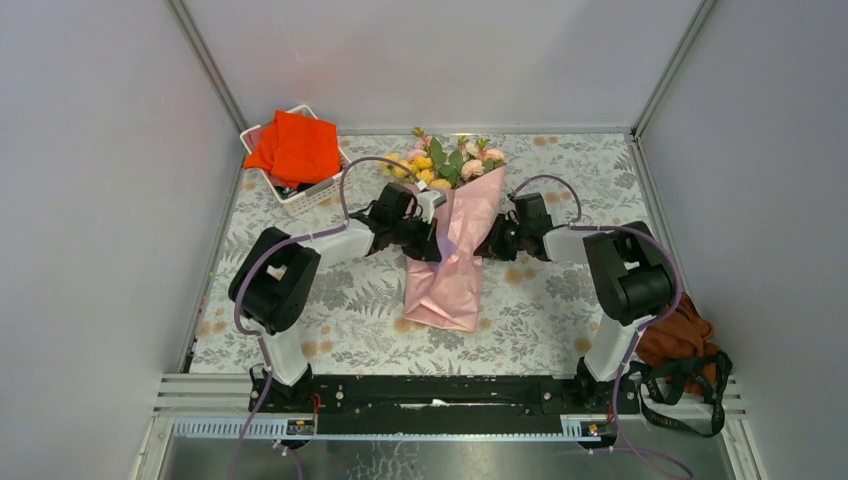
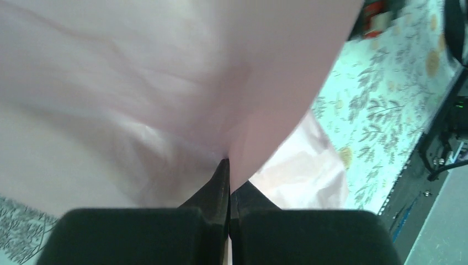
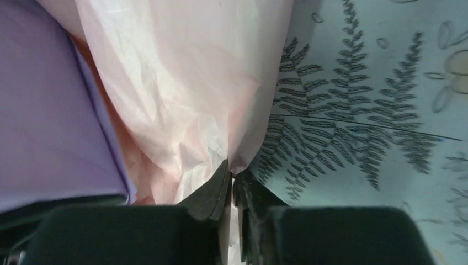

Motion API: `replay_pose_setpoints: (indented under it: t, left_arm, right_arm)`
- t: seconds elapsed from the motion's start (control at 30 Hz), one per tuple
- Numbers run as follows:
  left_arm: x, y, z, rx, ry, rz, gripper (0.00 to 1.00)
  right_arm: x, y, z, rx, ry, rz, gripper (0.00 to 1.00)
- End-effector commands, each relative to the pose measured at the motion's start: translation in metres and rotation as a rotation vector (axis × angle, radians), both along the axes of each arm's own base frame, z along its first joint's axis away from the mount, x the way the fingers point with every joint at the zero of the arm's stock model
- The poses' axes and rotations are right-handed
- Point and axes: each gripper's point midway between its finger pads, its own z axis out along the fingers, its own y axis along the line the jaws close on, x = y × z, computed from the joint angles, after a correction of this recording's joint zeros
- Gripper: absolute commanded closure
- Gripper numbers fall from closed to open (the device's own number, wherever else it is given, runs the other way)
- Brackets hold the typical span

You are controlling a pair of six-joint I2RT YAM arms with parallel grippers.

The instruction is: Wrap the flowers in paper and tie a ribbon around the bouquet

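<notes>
The bouquet lies in the middle of the table, a cone of pink paper (image 1: 445, 275) with the flowers (image 1: 445, 160) sticking out at its far, wide end. My left gripper (image 1: 430, 238) is at the cone's left side and my right gripper (image 1: 488, 240) at its right side. In the left wrist view the left gripper (image 2: 229, 168) is shut on a fold of the paper (image 2: 165, 83). In the right wrist view the right gripper (image 3: 232, 170) stands open by a narrow slit, with the paper's (image 3: 193, 83) edge lying in it. The paper's purple face (image 3: 49, 110) shows at the left. I cannot pick out the ribbon for certain.
A white basket (image 1: 300, 200) with an orange-red cloth (image 1: 295, 148) stands at the far left corner. A brown cloth (image 1: 680, 335) with looped black straps (image 1: 695, 385) lies at the near right, beside the right arm's base. The floral tablecloth (image 1: 350, 300) covers the table.
</notes>
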Motion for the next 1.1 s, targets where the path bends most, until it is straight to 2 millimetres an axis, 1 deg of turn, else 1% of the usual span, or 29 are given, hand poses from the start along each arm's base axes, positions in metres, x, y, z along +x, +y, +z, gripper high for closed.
replay_pose_setpoints:
  t: [0.0,0.07,0.13,0.2,0.27,0.3,0.37,0.43,0.53,0.6,0.7,0.8,0.9,0.97,1.07]
  left_arm:
    - [0.001,-0.031,0.051,-0.068,-0.107,-0.071,1.00]
    - [-0.001,-0.044,0.060,-0.103,-0.087,-0.088,1.00]
    - [0.000,-0.054,0.060,-0.120,-0.055,-0.093,1.00]
    - [0.001,-0.058,0.050,-0.110,-0.026,-0.093,1.00]
    - [0.002,-0.059,0.037,-0.091,-0.005,-0.093,1.00]
    - [0.002,-0.057,0.026,-0.073,0.008,-0.093,1.00]
    - [0.002,-0.055,0.011,-0.045,0.008,-0.101,1.00]
    - [0.002,-0.052,-0.004,-0.013,-0.003,-0.112,1.00]
    - [0.005,-0.048,-0.017,0.025,-0.034,-0.113,1.00]
    - [0.005,-0.046,-0.020,0.030,-0.047,-0.117,1.00]
    - [0.006,-0.045,-0.022,0.035,-0.058,-0.118,1.00]
    - [0.006,-0.045,-0.021,0.037,-0.067,-0.120,1.00]
    - [0.008,-0.045,-0.022,0.036,-0.070,-0.118,1.00]
    - [0.008,-0.046,-0.022,0.035,-0.066,-0.115,1.00]
    - [0.008,-0.046,-0.022,0.034,-0.065,-0.113,1.00]
  right_arm:
    - [-0.017,0.027,-0.015,0.068,0.055,0.060,0.95]
    - [-0.013,0.040,-0.006,0.099,0.028,0.064,1.00]
    - [-0.010,0.052,0.004,0.130,0.000,0.074,1.00]
    - [-0.007,0.058,0.012,0.152,-0.014,0.076,1.00]
    - [-0.007,0.059,0.017,0.167,-0.022,0.069,1.00]
    - [-0.007,0.058,0.019,0.167,-0.029,0.065,1.00]
    - [-0.010,0.057,0.022,0.173,-0.026,0.059,1.00]
    - [-0.012,0.055,0.025,0.175,-0.028,0.053,0.94]
    - [-0.011,0.044,0.031,0.155,-0.036,0.010,0.79]
    - [-0.007,0.031,0.040,0.144,-0.067,-0.036,0.69]
    - [-0.002,0.017,0.062,0.140,-0.150,-0.070,0.61]
    - [0.001,0.018,0.087,0.159,-0.238,-0.037,0.51]
    - [0.006,0.026,0.103,0.217,-0.288,-0.020,0.41]
    - [0.012,0.029,0.108,0.241,-0.307,-0.029,0.37]
    - [0.026,0.029,0.106,0.231,-0.310,-0.069,0.36]
